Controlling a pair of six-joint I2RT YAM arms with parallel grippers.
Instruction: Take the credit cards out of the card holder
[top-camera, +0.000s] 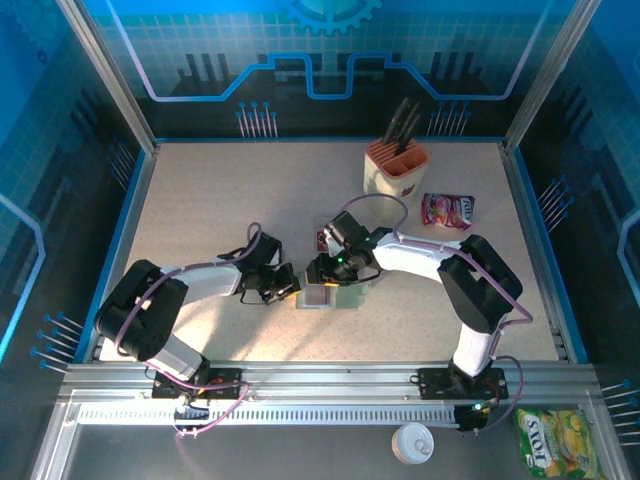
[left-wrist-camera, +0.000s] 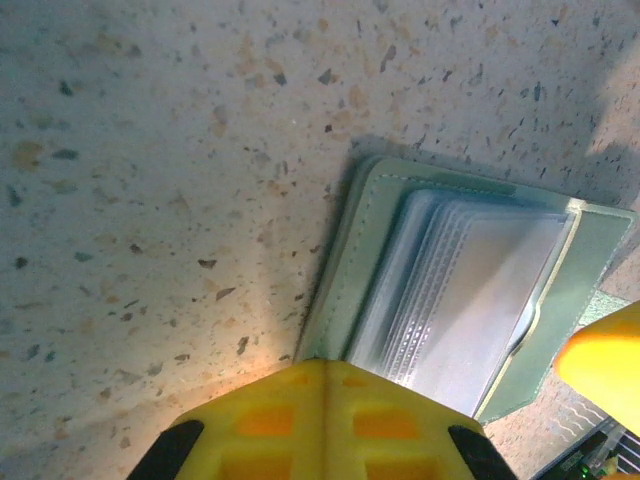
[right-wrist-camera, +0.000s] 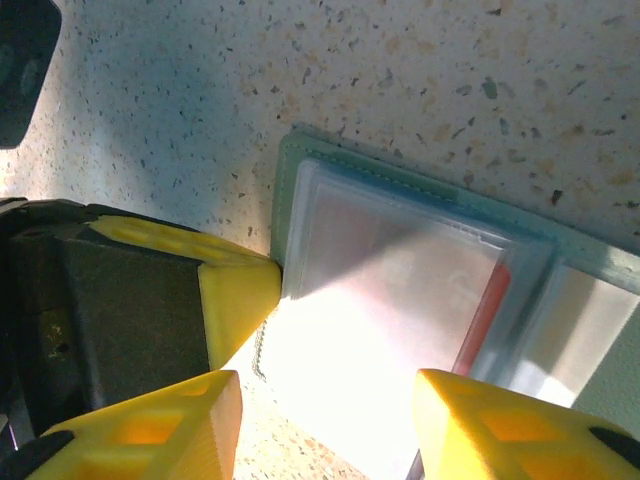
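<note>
Right gripper (right-wrist-camera: 330, 392) spread, left gripper (left-wrist-camera: 325, 368) pressed together on card holder (left-wrist-camera: 350, 250); knife block (top-camera: 392, 175) behind.

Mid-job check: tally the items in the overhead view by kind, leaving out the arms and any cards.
Crinkly snack packets: 2 (pink packet, yellow-green packet)
Grey-green bifold card holder: 1
Cream knife block with black-handled knives: 1
White round cap: 1
Total: 5

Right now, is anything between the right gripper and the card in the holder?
A clear sleeve covers the red card; the open right gripper hangs above it. The left gripper sits at the card holder's edge.
</note>
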